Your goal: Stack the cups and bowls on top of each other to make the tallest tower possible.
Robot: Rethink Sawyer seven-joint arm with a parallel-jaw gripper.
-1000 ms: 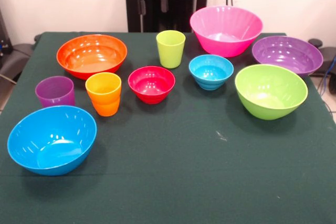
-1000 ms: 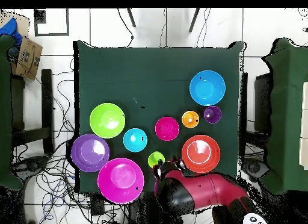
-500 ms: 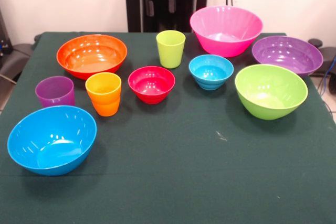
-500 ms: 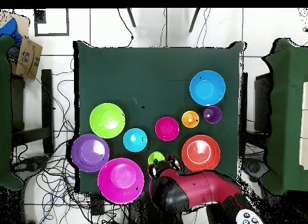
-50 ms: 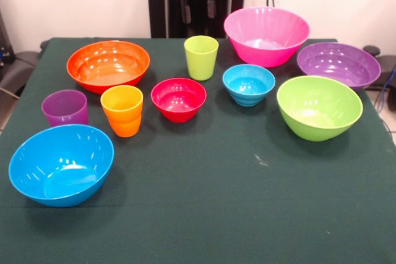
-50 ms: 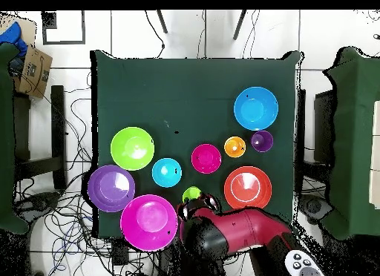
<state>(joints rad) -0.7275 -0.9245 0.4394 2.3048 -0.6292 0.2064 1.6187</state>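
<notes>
**Op A:** Front view first. Nothing is stacked yet, so I judge I'm at the very start. All ten pieces sit apart on the table [image 5: 204, 202]: pink bowl [image 5: 266, 35] upper right, purple bowl [image 5: 338, 64] at the right edge, lime green bowl [image 5: 318, 107] below it, small light blue bowl [image 5: 249, 84] and small red bowl [image 5: 179, 99] mid-frame, orange bowl [image 5: 108, 64] upper left, blue bowl [image 5: 60, 163] lower left. The lime green cup [image 5: 201, 57] stands top centre; the orange cup [image 5: 122, 110] and purple cup [image 5: 64, 108] stand left.

**Op B:** And the end effector?

**Op A:** The end effector [image 5: 198, 1] hangs at the top edge, behind the lime green cup, two fingers pointing down with a gap between them, holding nothing.

**Op B:** Overhead view?

**Op A:** The arm [image 6: 237, 232] lies across the bottom, its head beside the lime green cup [image 6: 192, 194], between the pink bowl [image 6: 148, 222] and orange bowl [image 6: 247, 188]. The fingers are hidden here. Next, I think, I pick a wide bowl as the base and come down onto a rim.
</notes>
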